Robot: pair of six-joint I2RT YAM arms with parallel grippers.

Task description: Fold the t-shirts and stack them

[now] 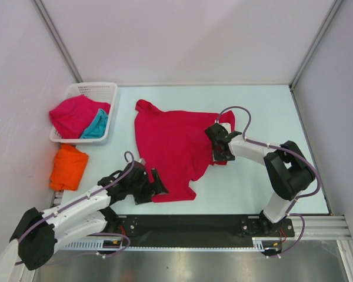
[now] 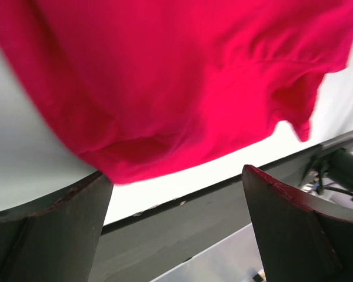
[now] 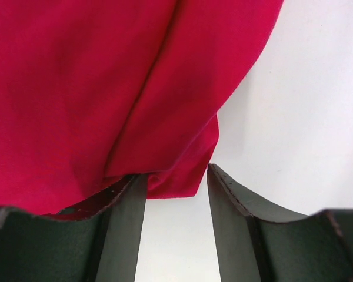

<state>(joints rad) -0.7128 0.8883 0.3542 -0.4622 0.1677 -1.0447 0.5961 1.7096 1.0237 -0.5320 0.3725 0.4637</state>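
Note:
A crimson-red t-shirt (image 1: 173, 144) lies spread, partly rumpled, on the table's middle. My left gripper (image 1: 157, 183) is open at the shirt's near left hem. In the left wrist view the hem (image 2: 165, 88) hangs just beyond the wide-apart fingers (image 2: 53, 235), touching the left one. My right gripper (image 1: 216, 145) is open at the shirt's right edge. In the right wrist view a cloth corner (image 3: 182, 176) sits between the fingertips and drapes over the left finger (image 3: 120, 211). A folded orange t-shirt (image 1: 69, 167) lies at the left. A second crimson t-shirt (image 1: 73, 113) and a teal one (image 1: 97, 126) lie in the basket.
The white lattice basket (image 1: 91, 88) stands at the back left by the wall. A black base rail (image 1: 188, 226) runs along the near edge. White walls close in the left, back and right sides.

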